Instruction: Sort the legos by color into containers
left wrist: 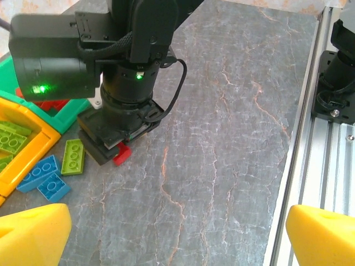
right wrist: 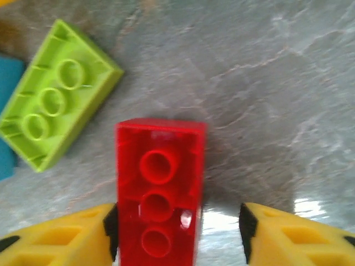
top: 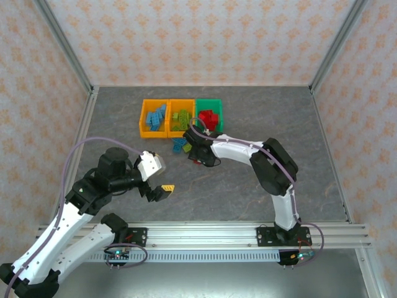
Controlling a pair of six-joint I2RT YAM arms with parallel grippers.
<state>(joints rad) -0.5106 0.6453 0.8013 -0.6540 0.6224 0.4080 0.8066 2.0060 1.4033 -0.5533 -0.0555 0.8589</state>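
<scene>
**Operator:** Report the bin layout and contents.

**Technician:** Three bins stand in a row at the far side of the table (top: 223, 198), side walls touching. The left orange bin (top: 143, 124) holds blue bricks (top: 156, 118). The middle orange bin (top: 182, 101) holds lime bricks (top: 182, 118). The green bin (top: 220, 115), on the right, holds red bricks (top: 209, 118).

**Operator:** Which pieces are outside the bins?

**Technician:** A loose cluster (top: 180, 146) of blue and lime pieces lies on the table just in front of the middle orange bin. In the left wrist view, one loose lime brick (left wrist: 72, 156) lies flat, studs down, beside two loose blue bricks (left wrist: 39, 172). A single red brick (right wrist: 160, 194) lies flat on the table near them, studs down, in front of the green bin.

**Operator:** Status of the right gripper?

**Technician:** The right gripper (top: 200, 156) is lowered over the single red brick with its jaws closing. In the right wrist view the brick sits between the fingers. One finger is against its side; the other stands apart, with table showing in the gap.

**Operator:** Status of the left gripper?

**Technician:** The left gripper (top: 162, 189) is released, its fingers wide apart with only table between them. It sits over the near part of the table, well apart from the bins.
</scene>
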